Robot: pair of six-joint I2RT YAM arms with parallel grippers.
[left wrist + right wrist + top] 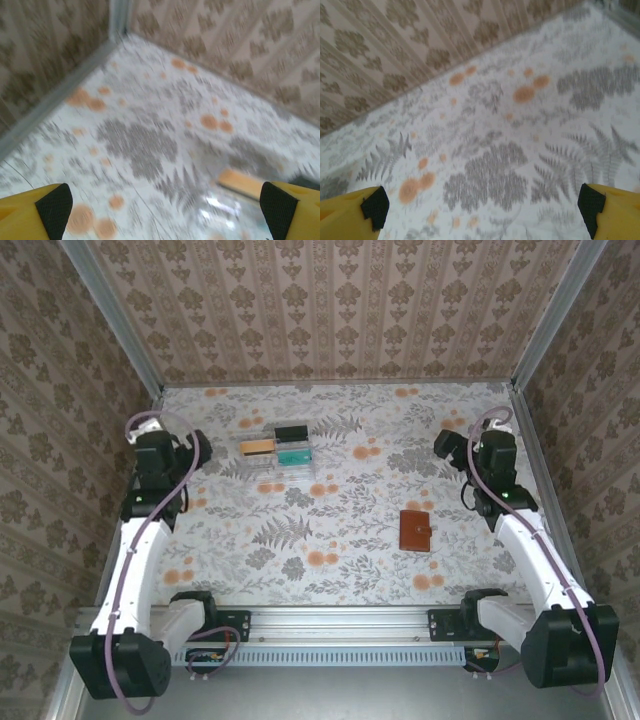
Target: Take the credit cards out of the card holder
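Card holder [415, 530], shut and flat on the tabletop [340, 530] near the right end effector [482, 207]; left end effector [165, 205] and right both spread apart, empty; hazard: thin leather may skid under a one-sided pinch, leaving the hidden cards inside

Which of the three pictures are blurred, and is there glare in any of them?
Top view: sharp and evenly lit, with only soft shadows; the wallet and the clear tray have crisp edges. Left wrist view: strongly smeared, with white glare on the tray at the bottom right. Right wrist view: softer than the top view, the pattern of the table a little fuzzy, no glare.
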